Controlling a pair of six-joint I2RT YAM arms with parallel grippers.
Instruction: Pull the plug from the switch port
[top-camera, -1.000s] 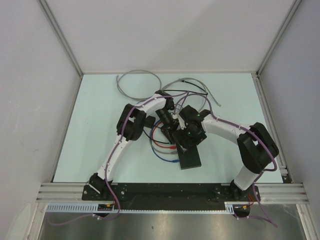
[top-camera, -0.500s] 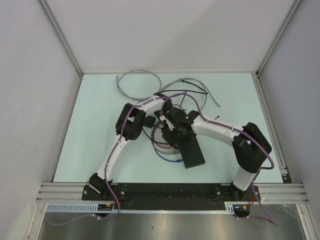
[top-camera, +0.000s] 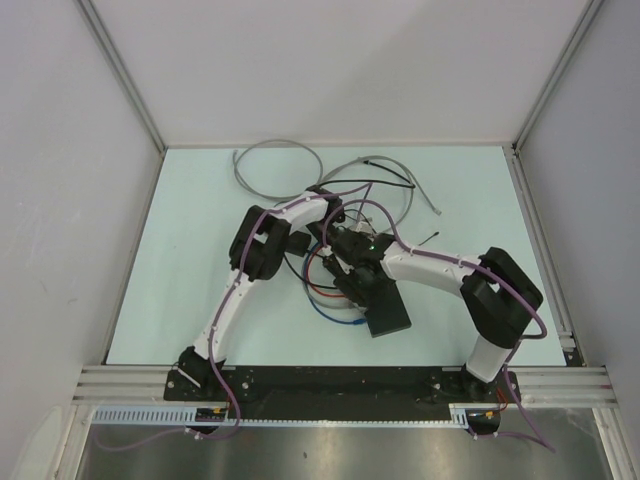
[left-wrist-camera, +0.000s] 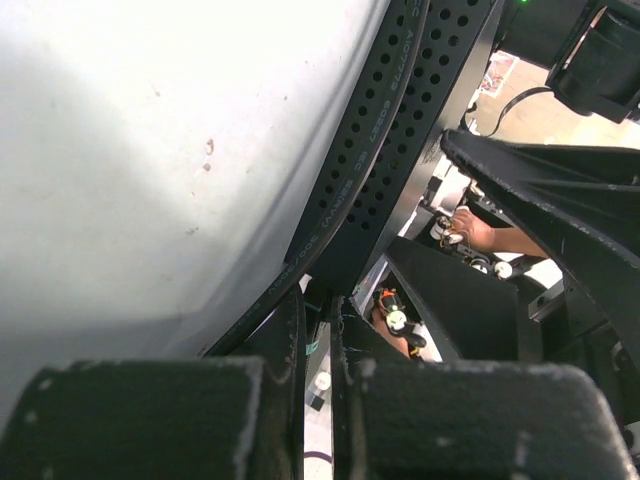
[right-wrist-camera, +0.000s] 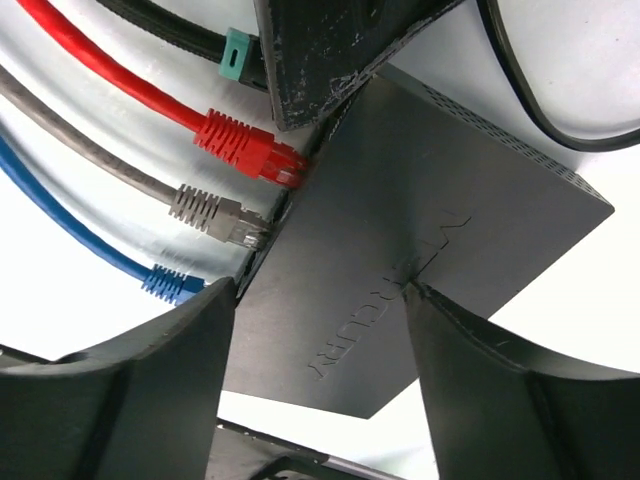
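The switch (right-wrist-camera: 400, 230) is a flat matte-black box lying on the table, also seen in the top view as the switch (top-camera: 388, 308). Red (right-wrist-camera: 250, 148), grey (right-wrist-camera: 215, 215) and blue (right-wrist-camera: 170, 283) plugs sit in ports along its left edge. Above them a black plug with a teal tab (right-wrist-camera: 235, 50) enters the same edge. My left gripper (left-wrist-camera: 318, 300) (top-camera: 337, 243) is shut on that plug, with a black lettered cable (left-wrist-camera: 330, 200) running into its fingers. My right gripper (right-wrist-camera: 315, 290) (top-camera: 358, 278) is open above the box, one finger (right-wrist-camera: 150, 400) at the port edge, the other over the top face.
Grey cables (top-camera: 275, 165) loop at the back of the table, with a black cord (top-camera: 385, 185) beside them. Red and blue cables (top-camera: 325, 300) curl left of the switch. The two arms cross closely over the switch. Walls stand on three sides.
My right arm has turned a little over the switch, and its jaws have narrowed. The switch has turned slightly. The left gripper has stayed shut in place.
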